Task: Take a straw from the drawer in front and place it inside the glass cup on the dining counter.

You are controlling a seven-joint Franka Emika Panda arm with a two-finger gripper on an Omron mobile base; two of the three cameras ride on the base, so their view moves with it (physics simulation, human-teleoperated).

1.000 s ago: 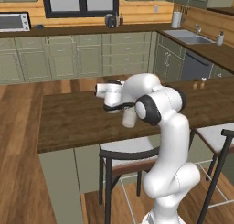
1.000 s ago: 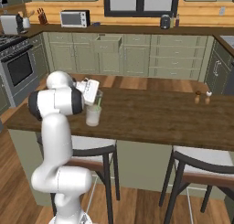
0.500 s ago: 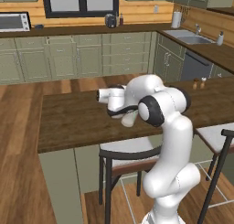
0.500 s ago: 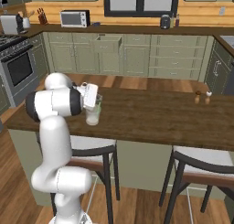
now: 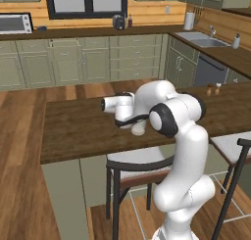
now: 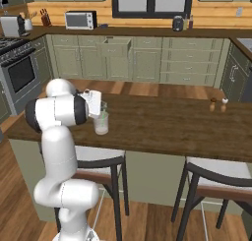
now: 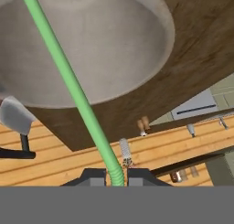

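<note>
Straw (image 7: 75, 93), thin, light and probably bendy, sits pinched at its ribbed end between clenched gripper (image 7: 116, 178) fingertips, angled down into the glass cup (image 7: 91, 49) mouth

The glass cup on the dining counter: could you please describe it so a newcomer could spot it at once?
Find the long dark wood dining counter with stools. Near its left end in the right base view, under the arm's hand, stands the glass cup: small, clear, whitish, handleless, with a green straw reaching down inside it.
</note>
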